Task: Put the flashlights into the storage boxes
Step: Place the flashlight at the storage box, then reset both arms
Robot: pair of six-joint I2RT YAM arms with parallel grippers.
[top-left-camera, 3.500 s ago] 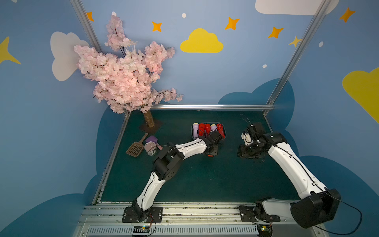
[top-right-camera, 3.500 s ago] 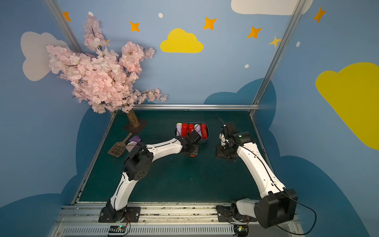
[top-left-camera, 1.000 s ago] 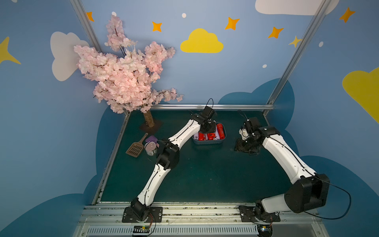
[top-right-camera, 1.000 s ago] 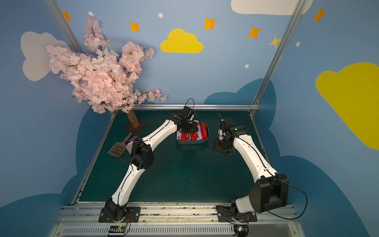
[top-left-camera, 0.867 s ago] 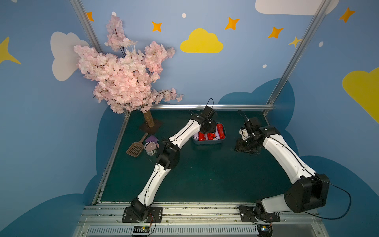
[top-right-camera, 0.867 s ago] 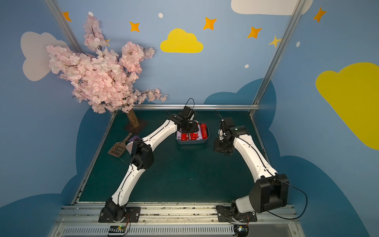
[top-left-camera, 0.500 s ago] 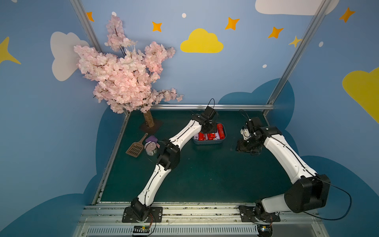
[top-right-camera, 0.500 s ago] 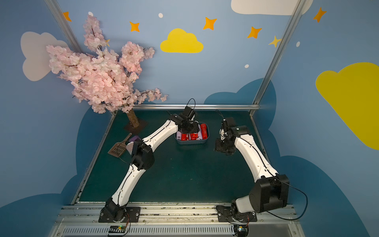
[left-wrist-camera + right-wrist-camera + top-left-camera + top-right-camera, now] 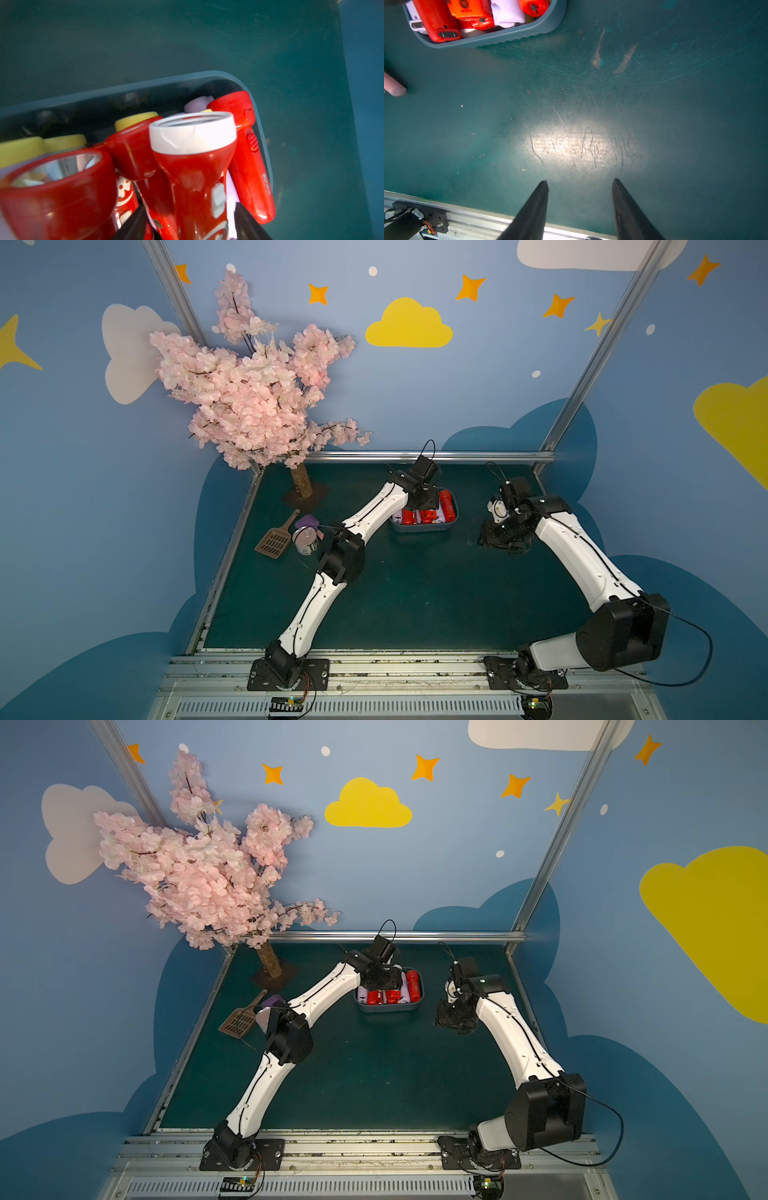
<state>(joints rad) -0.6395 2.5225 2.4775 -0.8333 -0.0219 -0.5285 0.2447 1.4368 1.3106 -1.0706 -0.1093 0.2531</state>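
Observation:
The slate-blue storage box (image 9: 424, 529) (image 9: 388, 1009) stands at the back middle of the green table and holds several red and lavender flashlights (image 9: 446, 502) (image 9: 412, 984). My left gripper (image 9: 424, 499) (image 9: 380, 982) hangs over the box's left part. In the left wrist view a red flashlight with a white head (image 9: 195, 166) lies on the pile between the spread fingers of the open left gripper (image 9: 190, 207), with gaps on both sides. My right gripper (image 9: 496, 537) (image 9: 579, 182) is open and empty, low over bare table to the right of the box (image 9: 508, 35).
A pink blossom tree (image 9: 257, 406) stands at the back left. A brown slotted scoop (image 9: 274, 541), a round can (image 9: 305, 539) and a purple item (image 9: 307, 522) lie near the left edge. A pink stick's end (image 9: 394, 87) shows in the right wrist view.
The left gripper's jaws have spread apart over the box, letting go of the red flashlight, which now rests on the pile. The right arm has hardly moved.

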